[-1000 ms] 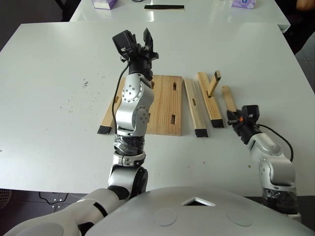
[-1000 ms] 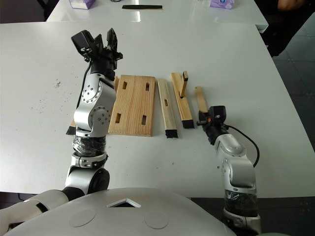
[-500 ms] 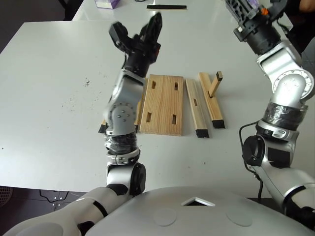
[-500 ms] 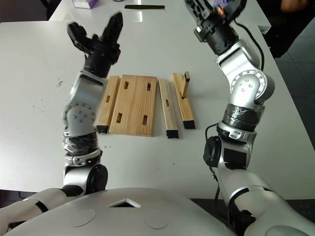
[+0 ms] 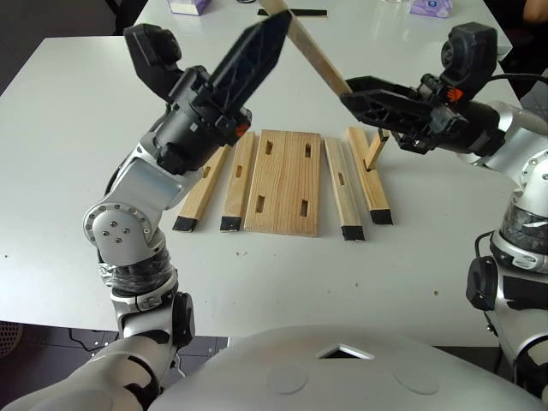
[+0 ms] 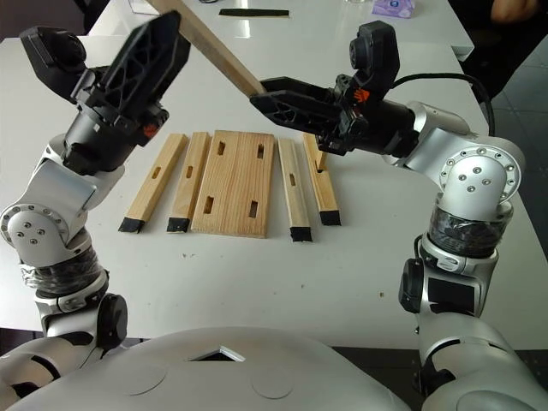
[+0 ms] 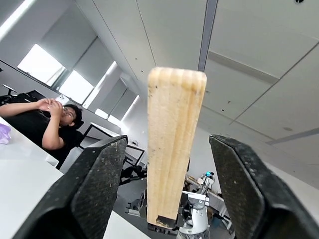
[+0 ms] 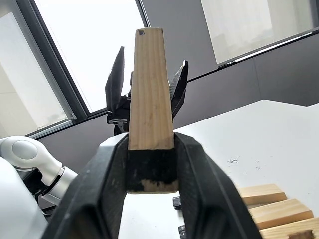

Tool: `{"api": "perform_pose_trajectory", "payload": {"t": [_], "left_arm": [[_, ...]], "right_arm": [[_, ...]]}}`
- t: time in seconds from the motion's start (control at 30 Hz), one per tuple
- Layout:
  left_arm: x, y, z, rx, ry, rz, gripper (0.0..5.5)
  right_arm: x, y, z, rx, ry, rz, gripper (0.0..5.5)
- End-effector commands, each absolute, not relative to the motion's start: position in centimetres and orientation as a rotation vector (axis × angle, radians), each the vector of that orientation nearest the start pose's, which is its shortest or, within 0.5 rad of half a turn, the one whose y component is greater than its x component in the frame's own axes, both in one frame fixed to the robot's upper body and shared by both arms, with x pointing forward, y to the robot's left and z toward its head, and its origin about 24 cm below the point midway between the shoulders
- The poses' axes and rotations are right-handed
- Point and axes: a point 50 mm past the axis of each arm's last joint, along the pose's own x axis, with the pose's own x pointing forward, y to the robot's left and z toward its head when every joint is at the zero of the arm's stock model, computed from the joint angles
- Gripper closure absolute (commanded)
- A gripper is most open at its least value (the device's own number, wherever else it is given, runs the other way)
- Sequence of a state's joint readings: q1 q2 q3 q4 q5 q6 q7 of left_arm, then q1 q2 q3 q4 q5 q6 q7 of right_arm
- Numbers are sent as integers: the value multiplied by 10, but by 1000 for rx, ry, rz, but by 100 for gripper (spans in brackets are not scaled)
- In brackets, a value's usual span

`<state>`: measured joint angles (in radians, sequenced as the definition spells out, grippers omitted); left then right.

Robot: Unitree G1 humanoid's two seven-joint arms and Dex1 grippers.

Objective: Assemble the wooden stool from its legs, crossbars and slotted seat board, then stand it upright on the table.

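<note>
A pale slotted wooden seat board lies flat on the white table; in the air beyond it the right tool clamps a long black-tipped wooden crossbar, its far end between the spread fingers of the left tool.

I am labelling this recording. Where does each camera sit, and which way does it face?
Left and right eye views: on the head, facing forward and down over the table; the left claw and right claw show.
Left wrist view: on the left wrist, facing along its open claw up to the ceiling.
Right wrist view: on the right wrist, facing along its claw toward the left claw.
All share the wooden bar the right claw clamps.
</note>
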<state>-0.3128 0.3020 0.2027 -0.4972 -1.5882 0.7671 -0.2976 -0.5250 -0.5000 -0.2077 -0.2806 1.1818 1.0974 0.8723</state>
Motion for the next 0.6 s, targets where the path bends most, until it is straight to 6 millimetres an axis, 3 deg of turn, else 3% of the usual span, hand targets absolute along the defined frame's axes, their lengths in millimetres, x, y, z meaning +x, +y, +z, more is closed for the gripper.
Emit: {"api": "perform_pose_trajectory", "payload": {"t": [0.03, 0.2, 0.37, 0.6], "left_arm": [[225, 134, 213, -813, -113, -1258, 245], [227, 141, 215, -756, -109, -1275, 245], [225, 143, 214, -708, -85, -1318, 245], [225, 142, 216, -686, -100, -1345, 350]], "right_arm": [[243, -151, 209, 420, 136, 1526, 419], [237, -163, 197, 404, 217, 1528, 419], [238, -163, 197, 416, 217, 1537, 419], [235, -158, 193, 412, 243, 1558, 419]]}}
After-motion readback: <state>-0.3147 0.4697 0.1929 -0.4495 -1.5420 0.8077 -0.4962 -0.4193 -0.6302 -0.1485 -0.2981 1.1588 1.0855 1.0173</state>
